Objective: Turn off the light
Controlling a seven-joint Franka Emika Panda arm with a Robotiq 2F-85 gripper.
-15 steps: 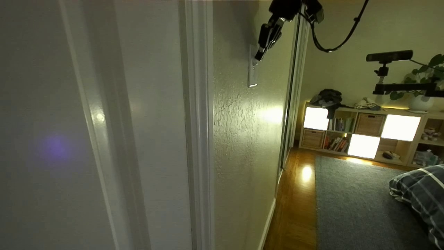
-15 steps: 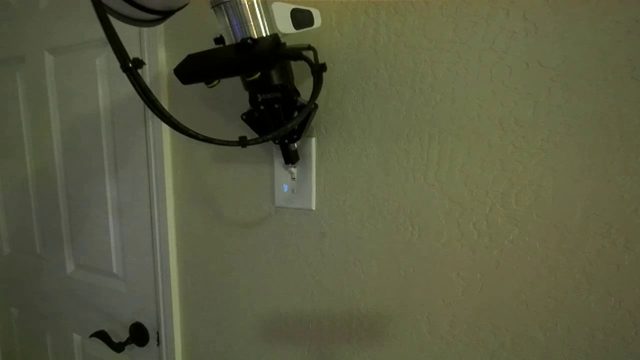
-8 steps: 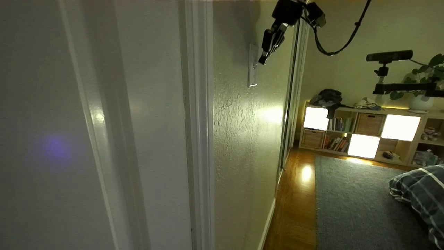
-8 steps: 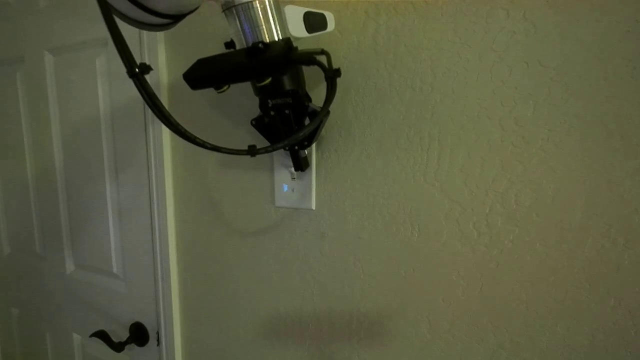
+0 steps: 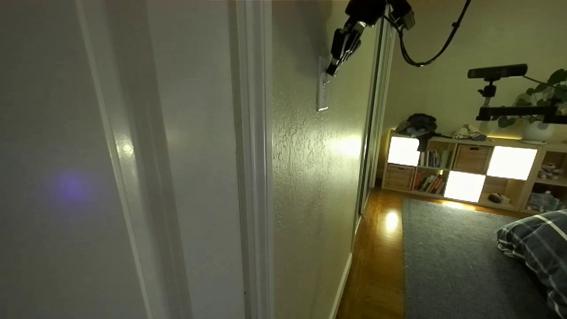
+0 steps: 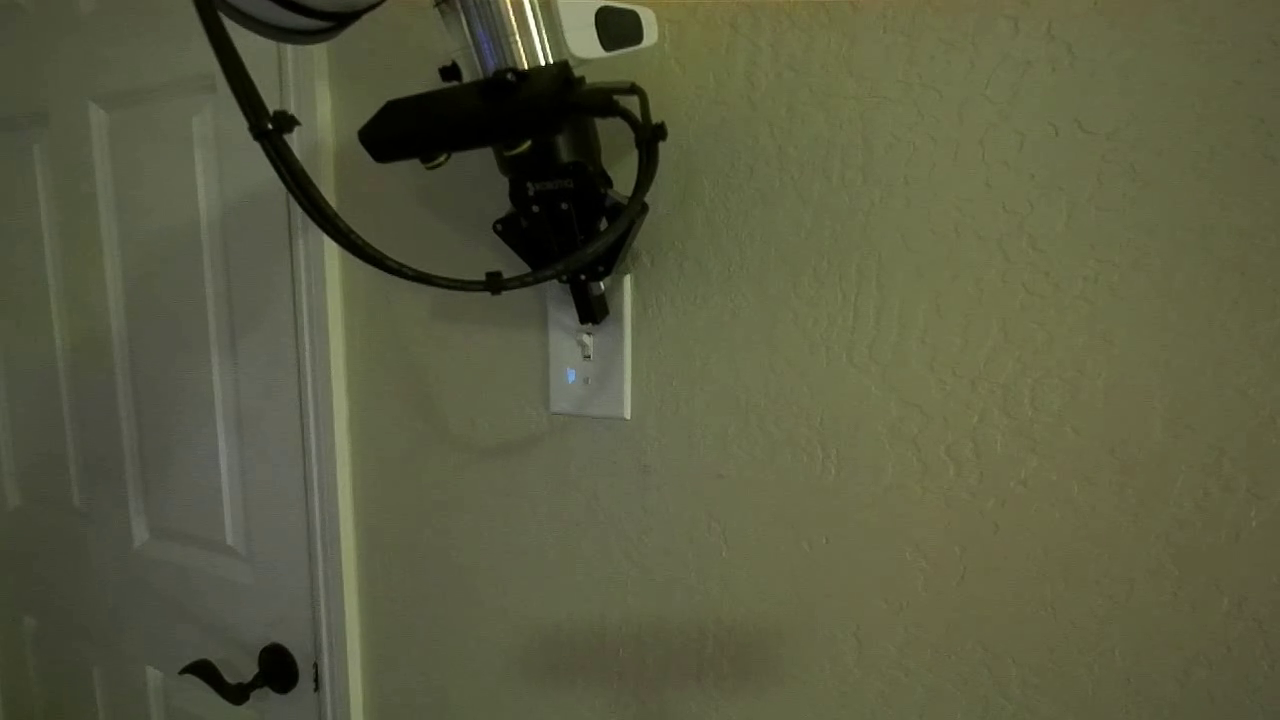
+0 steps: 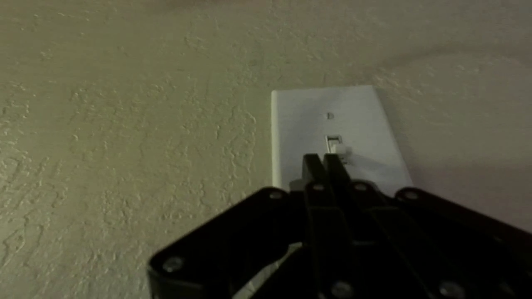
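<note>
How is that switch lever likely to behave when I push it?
The switch lever probably pivots rather than slides, since it juts from a slot. Being so small, it may slip past the narrow fingers. The wall plate probably won't shift: a screw shows in it.

Right now, in the wrist view, my pincer [image 7: 321, 157] blots out the near end of the switch plate [image 7: 318, 131]! In an exterior view, its blue speck [image 6: 571, 376] is too small to read, and the top edge crops my arm [image 6: 508, 35].
</note>
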